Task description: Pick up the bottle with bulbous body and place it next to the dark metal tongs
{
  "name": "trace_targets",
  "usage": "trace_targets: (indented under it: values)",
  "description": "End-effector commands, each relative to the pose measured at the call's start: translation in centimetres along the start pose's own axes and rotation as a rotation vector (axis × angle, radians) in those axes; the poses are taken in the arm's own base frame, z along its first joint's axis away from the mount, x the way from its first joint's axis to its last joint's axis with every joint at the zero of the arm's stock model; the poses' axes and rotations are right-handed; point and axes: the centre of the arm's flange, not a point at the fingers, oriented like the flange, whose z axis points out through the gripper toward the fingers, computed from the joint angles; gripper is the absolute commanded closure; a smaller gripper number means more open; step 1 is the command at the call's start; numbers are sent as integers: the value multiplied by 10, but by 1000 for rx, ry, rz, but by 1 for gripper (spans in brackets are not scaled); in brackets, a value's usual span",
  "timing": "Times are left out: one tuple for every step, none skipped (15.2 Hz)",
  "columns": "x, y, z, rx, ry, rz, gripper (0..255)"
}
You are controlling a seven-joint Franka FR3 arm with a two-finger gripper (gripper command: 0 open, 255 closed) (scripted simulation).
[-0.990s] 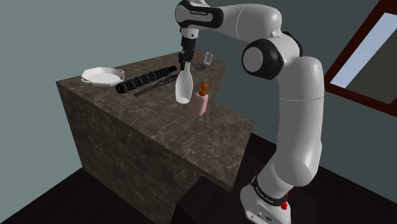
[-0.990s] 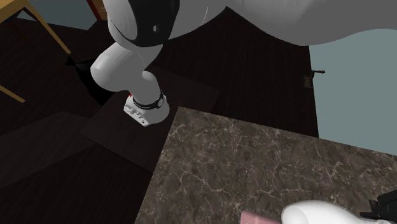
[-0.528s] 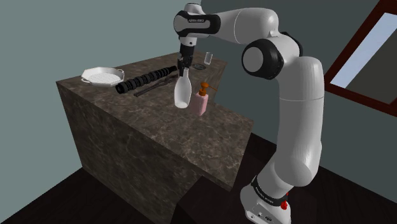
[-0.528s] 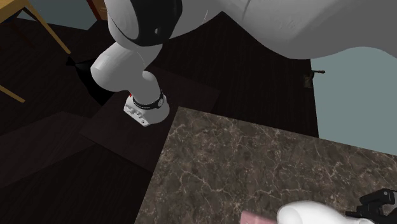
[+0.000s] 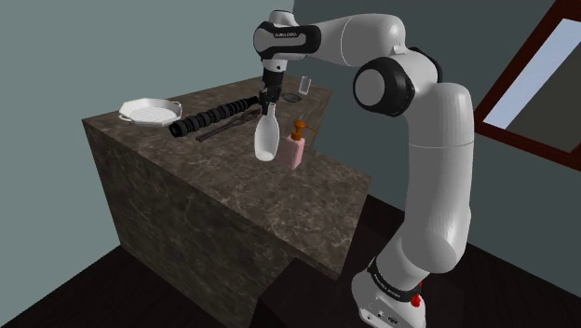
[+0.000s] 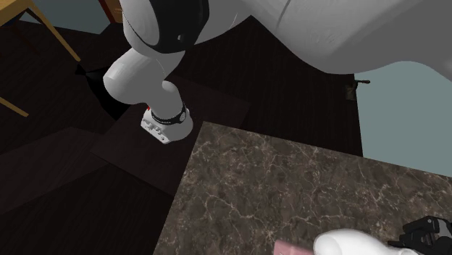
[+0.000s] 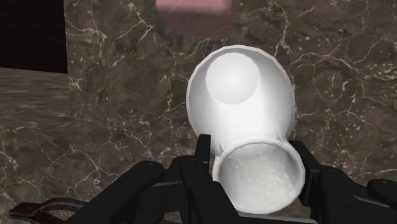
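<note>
Above the middle of the table (image 5: 209, 157), the white bulbous bottle (image 5: 265, 140) hangs by its neck from the black gripper (image 5: 270, 101). The jaws are closed on the neck just under the rim, as the wrist view shows, with the bottle (image 7: 245, 121) clasped between them and the gripper (image 7: 254, 159) above marble. Over the last second the bottle has slid a little toward the shoulder view's left, drawing away from the pink soap dispenser (image 5: 296, 149) that it is still near. In the second exterior view the gripper (image 6: 427, 232) has come further in. I judge the carry is under way and the placing remains.

The dark metal tongs (image 5: 223, 128) lie further to that left, beside a ridged black roller (image 5: 212, 116). Bare marble lies on the tongs' near side, well inside the table's front edge, which looks the safest spot. A white dish (image 5: 149, 113) sits beyond, near the far-left corner.
</note>
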Motion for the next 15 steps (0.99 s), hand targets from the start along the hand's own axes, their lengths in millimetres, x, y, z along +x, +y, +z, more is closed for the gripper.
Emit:
trace_targets:
  values:
    - [0,0,0,0,1,0,255]
    - [0,0,0,0,1,0,0]
    - [0,0,0,0,1,0,0]
    - [0,0,0,0,1,0,0]
    - [0,0,0,0,1,0,0]
    - [0,0,0,0,1,0,0]
    - [0,0,0,0,1,0,0]
    - [0,0,-13,0,1,0,0]
    - [0,0,-27,0,1,0,0]
    - [0,0,-40,0,1,0,0]
    - [0,0,-50,0,1,0,0]
    - [0,0,-50,0,1,0,0]
    - [0,0,-50,0,1,0,0]
    - [0,0,-50,0,1,0,0]
    - [0,0,-50,0,1,0,0]
